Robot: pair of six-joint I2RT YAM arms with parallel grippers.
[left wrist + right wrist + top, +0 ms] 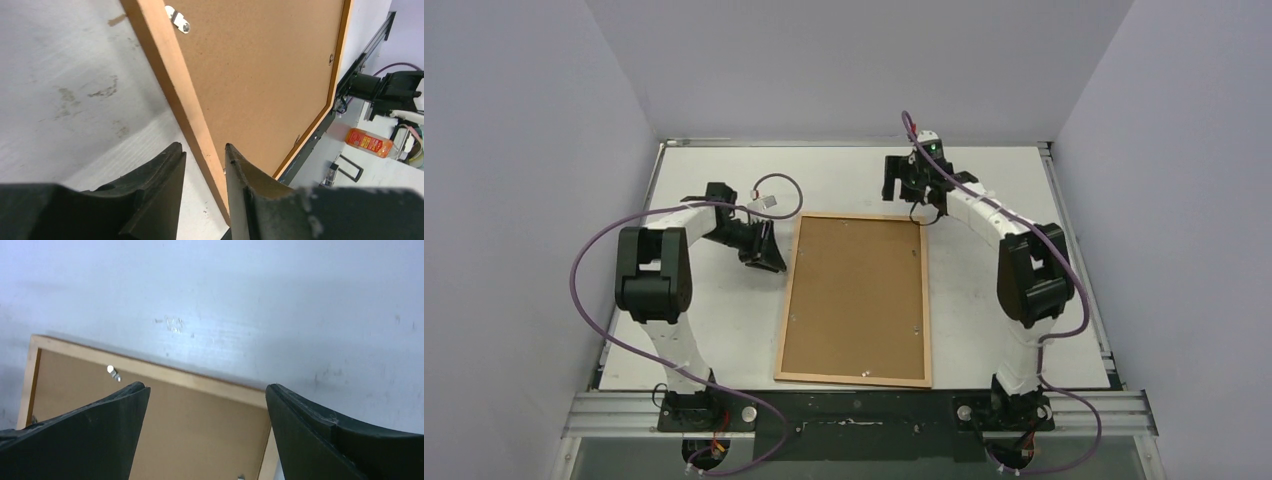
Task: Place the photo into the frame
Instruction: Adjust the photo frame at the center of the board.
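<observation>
The frame (852,379) lies face down in the middle of the white table, its thin wooden rail around a plain brown fibreboard backing sheet (856,295). The photo is hidden. My left gripper (769,262) is low at the frame's left edge. In the left wrist view its jaws (202,146) stand a little apart, open, with the frame's rail (165,75) running between them. My right gripper (906,198) hovers over the frame's far right corner, wide open and holding nothing (206,387). The rail (200,380) and backing (200,430) show between its fingers.
Small metal turn clips (178,20) (113,372) sit along the inside of the rail. Grey walls close in the table on three sides. A metal rail (854,410) carries both arm bases at the near edge. An orange bottle (369,142) lies beyond the table.
</observation>
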